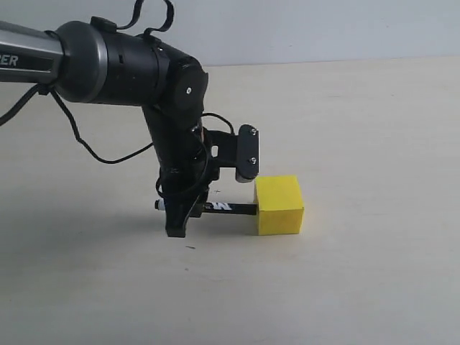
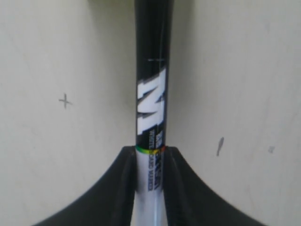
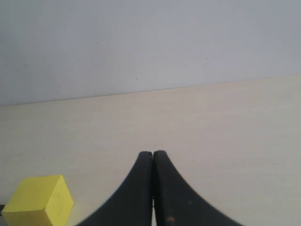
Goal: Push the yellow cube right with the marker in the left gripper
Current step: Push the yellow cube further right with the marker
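The yellow cube (image 1: 279,205) rests on the pale table right of centre, also low in the right wrist view (image 3: 38,200). My left gripper (image 1: 177,219) points down just left of it, shut on the marker (image 1: 219,208), which lies level with its black end touching the cube's left face. In the left wrist view the black fingers (image 2: 123,188) clamp the marker's white barrel (image 2: 150,113); the cube is hidden there. My right gripper (image 3: 152,156) is shut on nothing, away from the cube, and is outside the exterior view.
The beige table (image 1: 374,122) stretches to the right of the cube up to a grey back wall (image 1: 323,29). Small pen marks (image 2: 65,100) dot the tabletop under the left gripper.
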Motion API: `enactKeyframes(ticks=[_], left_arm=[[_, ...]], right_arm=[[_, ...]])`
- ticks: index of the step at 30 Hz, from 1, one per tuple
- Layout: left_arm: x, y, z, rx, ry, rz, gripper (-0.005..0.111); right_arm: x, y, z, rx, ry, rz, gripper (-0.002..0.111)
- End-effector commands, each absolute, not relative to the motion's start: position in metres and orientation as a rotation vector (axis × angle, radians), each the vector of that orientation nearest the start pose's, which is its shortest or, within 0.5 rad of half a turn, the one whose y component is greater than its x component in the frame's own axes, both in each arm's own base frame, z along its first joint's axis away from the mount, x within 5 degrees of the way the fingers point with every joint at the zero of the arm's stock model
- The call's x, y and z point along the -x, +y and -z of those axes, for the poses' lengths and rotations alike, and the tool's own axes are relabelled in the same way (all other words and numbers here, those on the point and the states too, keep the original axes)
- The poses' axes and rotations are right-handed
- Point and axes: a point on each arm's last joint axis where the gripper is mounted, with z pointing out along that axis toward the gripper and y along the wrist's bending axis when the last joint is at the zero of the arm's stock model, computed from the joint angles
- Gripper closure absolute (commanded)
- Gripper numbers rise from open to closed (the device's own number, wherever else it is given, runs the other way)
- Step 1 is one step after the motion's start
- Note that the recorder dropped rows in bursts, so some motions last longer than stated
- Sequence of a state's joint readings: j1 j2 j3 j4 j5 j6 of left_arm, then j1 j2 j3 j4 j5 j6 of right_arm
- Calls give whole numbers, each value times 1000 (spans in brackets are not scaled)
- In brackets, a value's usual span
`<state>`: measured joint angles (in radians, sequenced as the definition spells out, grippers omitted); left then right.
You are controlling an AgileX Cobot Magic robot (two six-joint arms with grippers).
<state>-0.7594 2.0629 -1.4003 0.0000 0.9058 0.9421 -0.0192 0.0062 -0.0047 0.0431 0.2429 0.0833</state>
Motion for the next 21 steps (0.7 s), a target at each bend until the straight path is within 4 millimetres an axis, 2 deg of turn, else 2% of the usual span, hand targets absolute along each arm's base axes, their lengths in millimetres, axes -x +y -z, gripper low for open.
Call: enactKeyframes(ticks=[1, 4, 9, 21], left_arm=[[-287, -279, -154, 2410, -2144, -20, 107], [-288, -268, -154, 2361, -2088, 30, 107], [-295, -254, -154, 2206, -2172, 42, 107], [-292, -263, -152, 2255, -2190, 50, 107]], right_arm=[[-55, -1, -192, -115, 1716, -76, 108], [-55, -1, -192, -115, 1716, -76, 108], [-55, -1, -192, -115, 1716, -76, 108], [-55, -1, -192, -115, 1719, -76, 108]])
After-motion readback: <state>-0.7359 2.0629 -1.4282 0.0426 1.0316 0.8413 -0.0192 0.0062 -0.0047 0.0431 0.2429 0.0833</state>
